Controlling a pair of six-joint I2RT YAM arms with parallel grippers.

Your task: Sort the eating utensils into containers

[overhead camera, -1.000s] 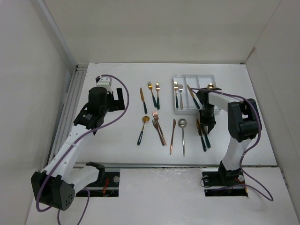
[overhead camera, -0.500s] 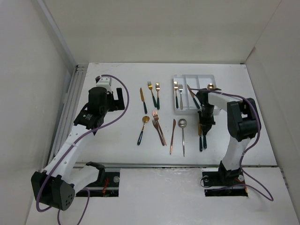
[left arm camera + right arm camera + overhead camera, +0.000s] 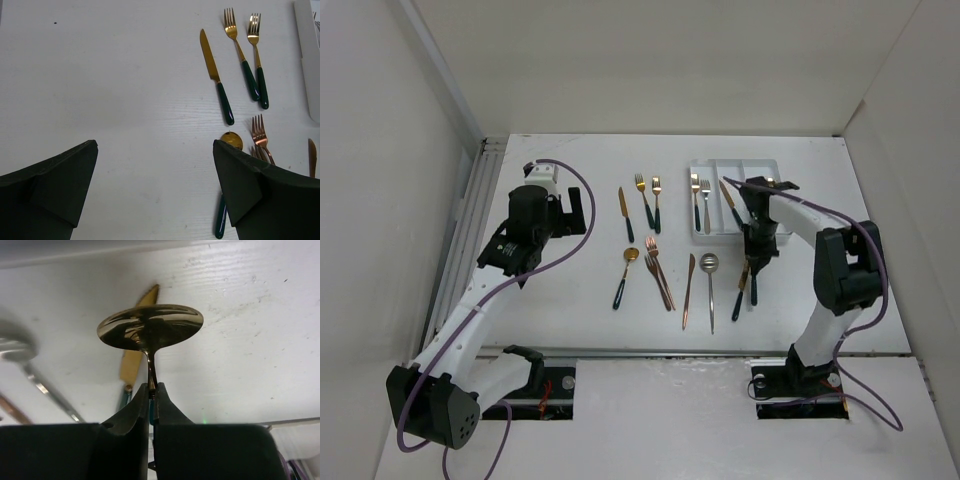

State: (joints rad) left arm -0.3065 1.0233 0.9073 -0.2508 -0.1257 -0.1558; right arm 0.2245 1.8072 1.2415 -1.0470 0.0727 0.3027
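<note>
My right gripper [image 3: 152,389] is shut on the thin neck of a gold spoon [image 3: 150,326], whose bowl hangs just above the table. In the top view that gripper [image 3: 752,262] stands just in front of the white tray [image 3: 761,166], with the spoon's dark handle [image 3: 753,291] trailing toward me. A gold knife [image 3: 136,350] lies under the spoon. The tray holds two forks [image 3: 700,203] and a knife [image 3: 732,205]. More utensils lie mid-table: a knife [image 3: 626,215], two forks [image 3: 651,201], a gold spoon [image 3: 625,275]. My left gripper [image 3: 155,145] is open over bare table, left of them.
Copper forks [image 3: 658,272], a copper knife [image 3: 688,290] and a silver spoon [image 3: 710,290] lie between the arms. White walls close in the table at the back and sides. A metal rail [image 3: 470,220] runs along the left edge.
My right jaws have closed on the gold spoon's neck and lifted it a little toward the tray. The knife beside it has turned slightly. The left arm has not moved.
</note>
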